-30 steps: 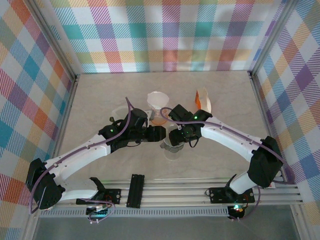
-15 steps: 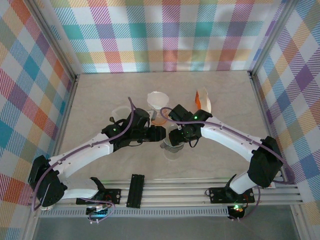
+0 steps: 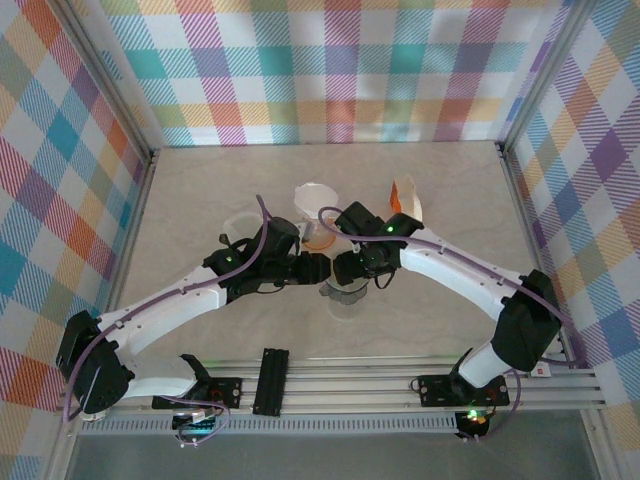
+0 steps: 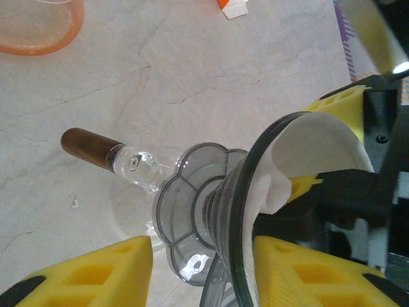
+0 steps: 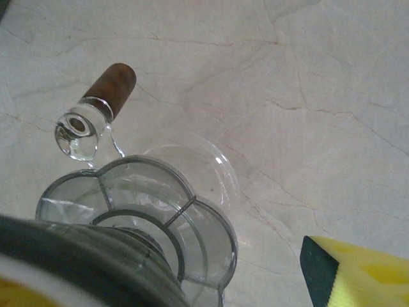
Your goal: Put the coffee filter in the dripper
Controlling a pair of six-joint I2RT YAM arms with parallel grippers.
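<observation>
The smoke-grey dripper (image 4: 192, 217) lies tipped on its side, scalloped base away from the left wrist camera, just above the glass carafe (image 4: 137, 163) with the brown handle. My left gripper (image 4: 204, 268) is shut on the dripper, one yellow finger at the base flange and the other against the rim. The white coffee filter (image 4: 313, 147) sits inside the dripper mouth, its edge folded over. My right gripper (image 5: 185, 288) is open, with one finger pressed into the filter and the other well clear to the right. From above, both grippers (image 3: 318, 270) (image 3: 347, 266) meet over the dripper (image 3: 340, 291).
An orange-based cup carrying a white cone (image 3: 317, 203) stands just behind the grippers. An orange-and-white holder (image 3: 406, 200) stands at the back right, and a clear cup (image 3: 238, 226) is left of the left wrist. Plaid walls enclose the marble table (image 3: 450, 170).
My left jaws have narrowed onto the dripper. The right wrist has shifted slightly back and left, closer to the left gripper.
</observation>
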